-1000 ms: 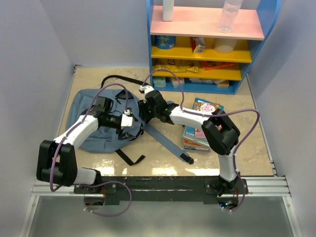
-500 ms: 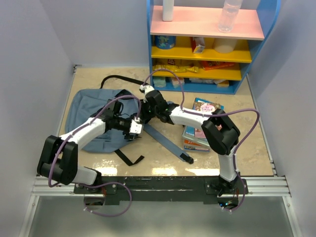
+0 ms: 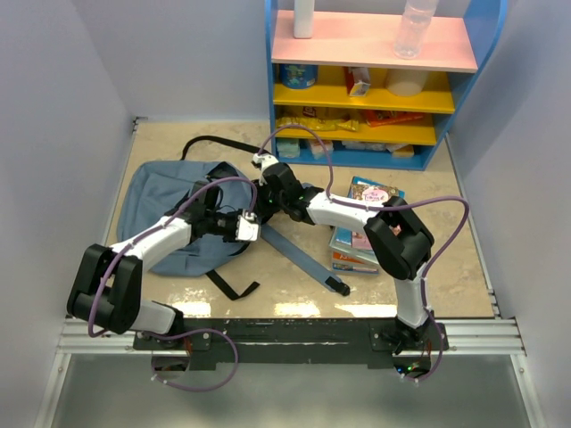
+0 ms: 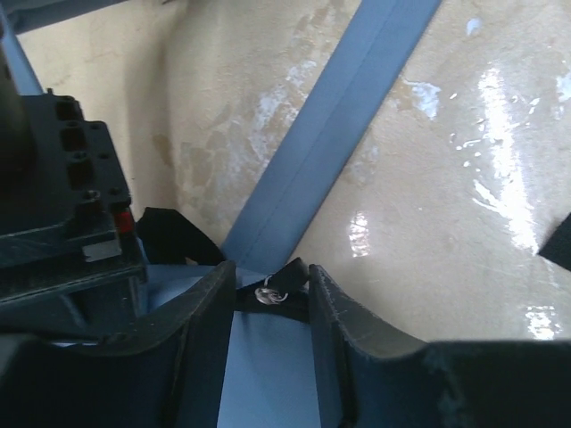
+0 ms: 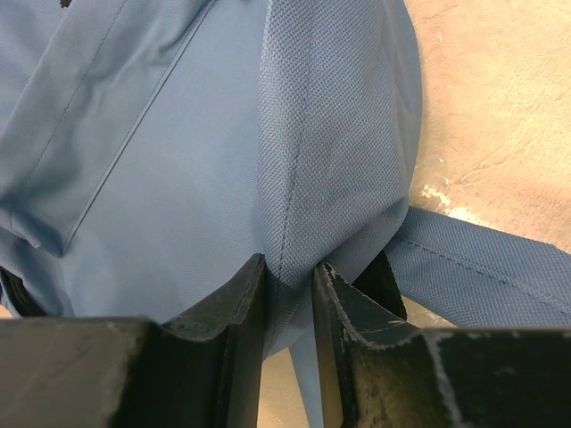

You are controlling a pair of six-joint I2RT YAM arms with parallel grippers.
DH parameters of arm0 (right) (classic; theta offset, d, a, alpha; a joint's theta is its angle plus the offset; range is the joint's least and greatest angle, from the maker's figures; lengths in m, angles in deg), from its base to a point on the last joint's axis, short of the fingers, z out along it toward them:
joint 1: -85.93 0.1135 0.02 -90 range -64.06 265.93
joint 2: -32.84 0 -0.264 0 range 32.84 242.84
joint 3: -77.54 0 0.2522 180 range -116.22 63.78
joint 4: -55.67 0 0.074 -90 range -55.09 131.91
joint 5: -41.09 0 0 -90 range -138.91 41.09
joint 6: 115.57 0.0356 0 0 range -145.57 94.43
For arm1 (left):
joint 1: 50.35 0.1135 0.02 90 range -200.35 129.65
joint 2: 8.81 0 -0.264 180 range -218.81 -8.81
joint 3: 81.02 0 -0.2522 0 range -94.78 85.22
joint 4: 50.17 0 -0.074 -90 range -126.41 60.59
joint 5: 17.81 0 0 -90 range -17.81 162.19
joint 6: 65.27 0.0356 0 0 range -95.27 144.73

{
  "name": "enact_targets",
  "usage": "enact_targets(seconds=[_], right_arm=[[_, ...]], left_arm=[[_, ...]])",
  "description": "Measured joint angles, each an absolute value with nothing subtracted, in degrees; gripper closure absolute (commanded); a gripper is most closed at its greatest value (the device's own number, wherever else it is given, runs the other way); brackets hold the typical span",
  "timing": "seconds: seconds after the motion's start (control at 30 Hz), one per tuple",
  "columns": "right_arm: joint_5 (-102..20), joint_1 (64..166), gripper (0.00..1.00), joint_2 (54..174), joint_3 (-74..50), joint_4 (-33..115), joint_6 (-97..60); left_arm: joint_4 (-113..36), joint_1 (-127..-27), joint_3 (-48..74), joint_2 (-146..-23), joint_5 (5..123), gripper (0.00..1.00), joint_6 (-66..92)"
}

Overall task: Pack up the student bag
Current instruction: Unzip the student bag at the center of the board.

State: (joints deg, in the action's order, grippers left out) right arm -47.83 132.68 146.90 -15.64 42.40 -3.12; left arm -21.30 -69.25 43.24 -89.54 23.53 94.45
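Ahead of me the beige marbled table [image 3: 428,267] carries a stack of colourful books [image 3: 352,251], off to my right. At its far edge stands a blue shelf unit [image 3: 489,36]. On its pink top board I see a white bottle [image 3: 303,18] and a clear bottle [image 3: 415,27]. The yellow shelves below hold a blue tub [image 3: 297,76], a white container [image 3: 406,82] and what may be snack packets [image 3: 375,117].

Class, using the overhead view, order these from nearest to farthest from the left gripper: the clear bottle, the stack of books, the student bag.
1. student bag, right at the left gripper and its fingers.
2. stack of books, to the right on the table.
3. clear bottle, far back on the pink shelf.
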Motion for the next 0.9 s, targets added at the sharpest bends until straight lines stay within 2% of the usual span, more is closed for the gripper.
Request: enact_targets(seconds=[0.17, 0.33, 0.4, 0.47, 0.6, 0.9], right_arm=[[-47.76, 132.68, 0.75, 146.9, -15.64, 42.38, -3.03], [-47.68, 132.68, 0.77, 146.9, -15.64, 42.36, -2.88], [-47.68, 132.68, 0.77, 146.9, -15.64, 42.36, -2.7], [-47.65, 132.68, 0.77, 146.9, -15.64, 42.36, -2.64], [-47.63, 132.68, 0.79, 146.9, -15.64, 42.36, -2.61], [-47.59, 132.68, 0.81, 146.9, -15.51, 42.4, -2.61]], left_arm=[[-23.42, -69.25, 43.72, -89.54, 24.1, 0.77, 92.81], [-23.42, -69.25, 43.88, -89.54, 24.16, 0.78, 92.78], [-23.24, -69.25, 43.88, -89.54, 24.12, 0.76, 92.83], [-23.03, -69.25, 43.88, -89.54, 24.07, 0.67, 92.81], [-22.35, -69.25, 43.88, -89.54, 23.99, 0.6, 92.78], [-22.0, -69.25, 43.88, -89.54, 23.29, 0.59, 91.25]])
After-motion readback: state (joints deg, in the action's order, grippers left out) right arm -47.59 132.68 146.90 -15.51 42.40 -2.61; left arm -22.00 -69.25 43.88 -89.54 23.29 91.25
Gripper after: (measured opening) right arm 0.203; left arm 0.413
